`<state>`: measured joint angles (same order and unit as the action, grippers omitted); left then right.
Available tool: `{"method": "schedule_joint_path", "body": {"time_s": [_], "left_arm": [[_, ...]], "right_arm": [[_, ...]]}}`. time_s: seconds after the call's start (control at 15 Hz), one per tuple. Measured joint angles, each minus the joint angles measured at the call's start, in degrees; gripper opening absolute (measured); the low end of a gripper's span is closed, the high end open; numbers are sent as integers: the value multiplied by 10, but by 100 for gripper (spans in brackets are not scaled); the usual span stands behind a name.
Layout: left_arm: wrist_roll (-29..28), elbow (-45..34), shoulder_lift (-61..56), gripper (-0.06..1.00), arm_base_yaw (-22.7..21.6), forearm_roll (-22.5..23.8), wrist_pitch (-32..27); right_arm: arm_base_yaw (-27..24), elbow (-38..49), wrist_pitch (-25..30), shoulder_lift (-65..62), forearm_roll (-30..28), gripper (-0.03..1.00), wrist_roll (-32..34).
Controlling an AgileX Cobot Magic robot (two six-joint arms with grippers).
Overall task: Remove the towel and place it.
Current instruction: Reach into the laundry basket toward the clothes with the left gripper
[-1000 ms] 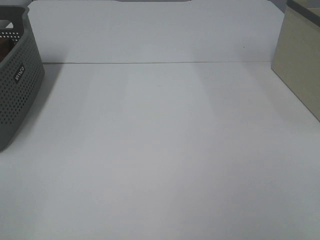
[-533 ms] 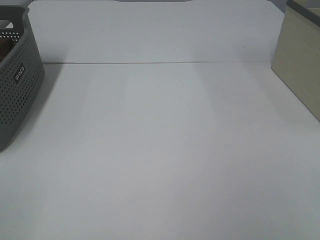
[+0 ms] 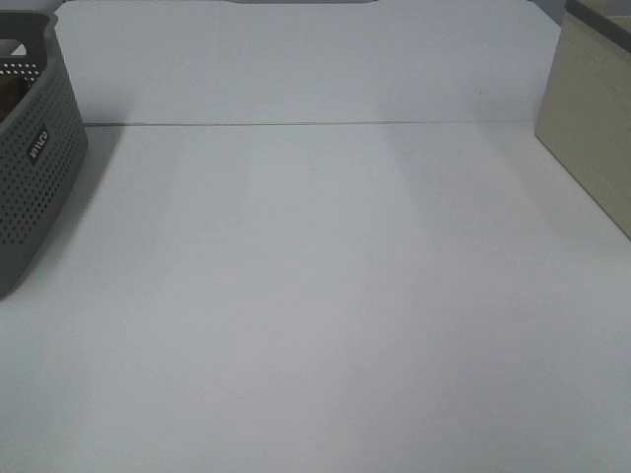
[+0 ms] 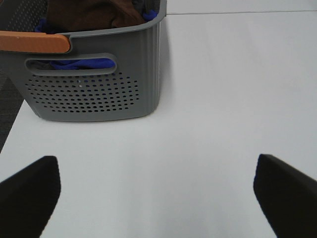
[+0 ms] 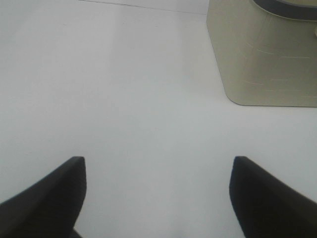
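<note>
The dark brown towel (image 4: 94, 12) lies bunched inside the grey perforated basket (image 4: 94, 94), with blue cloth (image 4: 81, 63) under it showing through the handle slot. In the exterior high view only the basket's side (image 3: 35, 168) and a bit of the towel inside it show at the left edge. My left gripper (image 4: 157, 193) is open and empty, a short way in front of the basket over the white table. My right gripper (image 5: 157, 198) is open and empty over bare table, in front of a beige bin (image 5: 267, 54). Neither gripper shows in the exterior high view.
The basket has an orange handle (image 4: 32, 42) on its rim. The beige bin (image 3: 592, 128) stands at the right edge of the white table (image 3: 315, 296). A seam (image 3: 306, 124) crosses the table's far part. Dark floor (image 4: 7, 114) shows beside the table edge.
</note>
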<state>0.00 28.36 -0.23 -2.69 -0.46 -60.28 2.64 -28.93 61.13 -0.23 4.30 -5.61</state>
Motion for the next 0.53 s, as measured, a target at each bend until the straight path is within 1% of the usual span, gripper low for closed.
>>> {"method": "schedule_joint_path", "body": {"time_s": [0.53], "left_arm": [[0,0,0,99,0,-6,0]], "right_arm": [[0,0,0,0,0,77,0]]}}
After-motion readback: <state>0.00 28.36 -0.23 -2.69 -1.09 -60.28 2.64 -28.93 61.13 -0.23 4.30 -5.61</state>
